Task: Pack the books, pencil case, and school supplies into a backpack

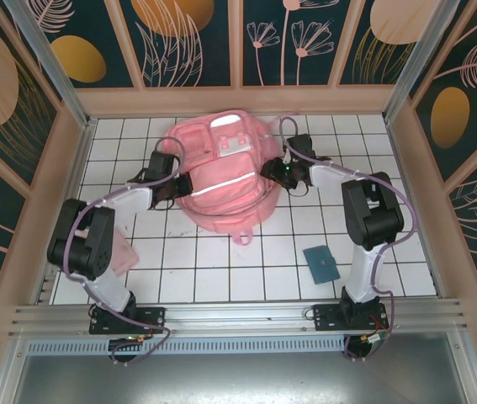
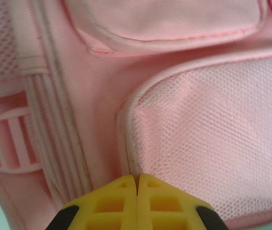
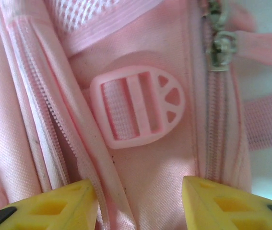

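Note:
The pink backpack (image 1: 221, 172) lies flat at the back middle of the tiled table. My left gripper (image 1: 177, 189) is at its left side. In the left wrist view this gripper (image 2: 137, 179) is shut, its yellow tips empty in front of the piped seam at the edge of the mesh pocket (image 2: 212, 139). My right gripper (image 1: 278, 172) is at the bag's right side. There it (image 3: 139, 184) stands open, straddling the side fabric below a pink strap buckle (image 3: 136, 112), between two zipper lines. A metal zipper pull (image 3: 222, 48) sits at the upper right. The books are hidden.
A flat teal item (image 1: 320, 263) lies on the tiles near the right arm's base. A flat pink item (image 1: 124, 248) lies partly under the left arm. A pink strap end (image 1: 242, 237) pokes out at the bag's near edge. Walls enclose the table (image 1: 221, 269).

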Motion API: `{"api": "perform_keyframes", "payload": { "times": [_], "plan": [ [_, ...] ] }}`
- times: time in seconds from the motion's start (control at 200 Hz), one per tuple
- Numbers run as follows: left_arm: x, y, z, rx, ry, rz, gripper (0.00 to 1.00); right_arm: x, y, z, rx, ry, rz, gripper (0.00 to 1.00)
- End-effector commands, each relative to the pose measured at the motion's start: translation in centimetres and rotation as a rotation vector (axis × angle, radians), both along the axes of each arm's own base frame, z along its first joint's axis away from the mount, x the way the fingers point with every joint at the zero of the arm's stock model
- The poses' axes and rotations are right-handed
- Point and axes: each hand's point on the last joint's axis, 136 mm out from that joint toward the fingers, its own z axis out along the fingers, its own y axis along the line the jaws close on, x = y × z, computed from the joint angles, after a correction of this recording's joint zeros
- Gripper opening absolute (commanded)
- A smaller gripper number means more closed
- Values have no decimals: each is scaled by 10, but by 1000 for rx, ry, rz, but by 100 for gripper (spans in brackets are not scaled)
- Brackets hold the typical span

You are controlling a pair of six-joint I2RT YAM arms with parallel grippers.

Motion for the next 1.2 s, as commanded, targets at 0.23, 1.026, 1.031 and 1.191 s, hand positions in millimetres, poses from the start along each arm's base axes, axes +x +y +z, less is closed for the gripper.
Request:
{"api": "perform_keyframes", "payload": {
  "times": [0.23,1.026,1.031,1.191],
  "plan": [
    [-52,-1,43,120,6,-50,45,30,-10,61,-88,-199,27,56],
    [-49,-110,13,626,-28,-608,58,7,-60,93,-167,-325,110,80],
    [-48,-109,13,629,-29,-607,58,7,-60,93,-166,-326,112,80],
    [-29,-98,32,738,-102,-552,30,8,-59,104,-188,-392,165,77]
  ]
}}
